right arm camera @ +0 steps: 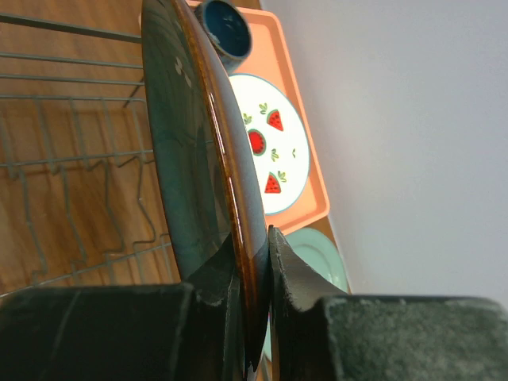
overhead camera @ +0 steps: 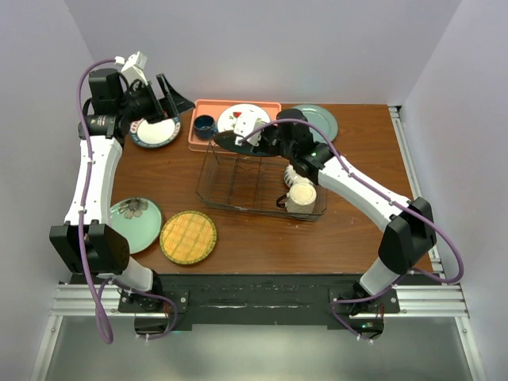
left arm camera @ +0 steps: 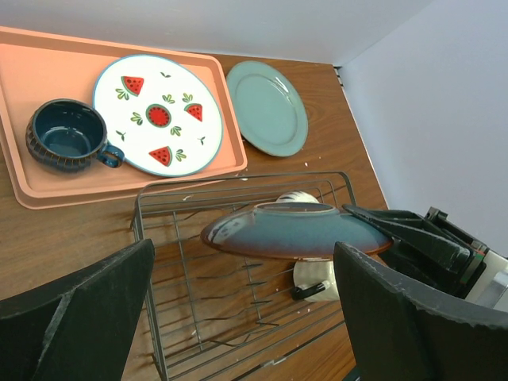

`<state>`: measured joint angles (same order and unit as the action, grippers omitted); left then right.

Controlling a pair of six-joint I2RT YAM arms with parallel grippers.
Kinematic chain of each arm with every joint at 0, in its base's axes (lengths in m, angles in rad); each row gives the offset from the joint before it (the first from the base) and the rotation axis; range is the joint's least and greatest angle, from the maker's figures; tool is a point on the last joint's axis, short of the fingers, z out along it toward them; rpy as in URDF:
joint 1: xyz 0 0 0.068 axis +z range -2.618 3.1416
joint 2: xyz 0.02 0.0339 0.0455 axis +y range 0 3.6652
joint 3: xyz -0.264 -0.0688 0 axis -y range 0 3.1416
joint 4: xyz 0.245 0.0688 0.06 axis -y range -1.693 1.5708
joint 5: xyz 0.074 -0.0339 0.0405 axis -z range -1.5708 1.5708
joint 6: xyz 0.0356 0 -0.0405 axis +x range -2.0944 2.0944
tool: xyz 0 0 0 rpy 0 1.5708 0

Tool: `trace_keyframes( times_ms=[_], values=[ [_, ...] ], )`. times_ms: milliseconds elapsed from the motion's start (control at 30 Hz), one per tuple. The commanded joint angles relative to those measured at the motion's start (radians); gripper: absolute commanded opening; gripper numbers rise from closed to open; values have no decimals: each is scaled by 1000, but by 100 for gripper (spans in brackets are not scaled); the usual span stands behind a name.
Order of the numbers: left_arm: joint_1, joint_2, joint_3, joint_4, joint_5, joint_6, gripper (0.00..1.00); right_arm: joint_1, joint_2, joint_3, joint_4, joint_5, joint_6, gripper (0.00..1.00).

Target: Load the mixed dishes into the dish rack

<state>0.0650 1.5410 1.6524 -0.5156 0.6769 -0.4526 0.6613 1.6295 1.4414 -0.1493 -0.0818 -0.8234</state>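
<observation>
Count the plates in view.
6: dark teal plate held above the rack, watermelon plate on the tray, grey-green plate beside it, blue-rimmed plate far left, flower plate and yellow plate near left.

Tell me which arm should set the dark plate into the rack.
Right. Its gripper is shut on the dark plate's rim, holding it over the rack. The left gripper is open and empty, off to the far left.

Plain pale lavender-white walls boxing in back and both sides. Brown wood-grain counter, bit glossy. Aluminium rail along near edge, black strip beside it, another rail up right side. Grey-green floor below. Light soft, even.
</observation>
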Motion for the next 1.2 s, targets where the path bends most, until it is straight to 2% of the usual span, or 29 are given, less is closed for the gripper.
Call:
trace_keyframes(
  times_ms=[0,400,800,967,1100,1133,1167],
  values=[
    [4,-12,-14,31,19,-3,100,-5,-82,19,244,48,-34,0],
    [4,-25,-40,45,23,-6,100,1,-53,-1,197,-7,15,0],
    [4,-45,-71,42,24,0,100,23,47,-6,269,34,93,0],
    [2,-51,-77,39,23,2,100,24,84,33,229,48,125,0],
    [4,-59,-97,37,19,3,100,26,128,108,153,80,164,12],
    [4,-59,-98,34,16,5,100,24,138,126,152,102,173,21],
    [4,-64,-105,32,10,11,100,26,145,129,128,112,176,25]
  ],
)
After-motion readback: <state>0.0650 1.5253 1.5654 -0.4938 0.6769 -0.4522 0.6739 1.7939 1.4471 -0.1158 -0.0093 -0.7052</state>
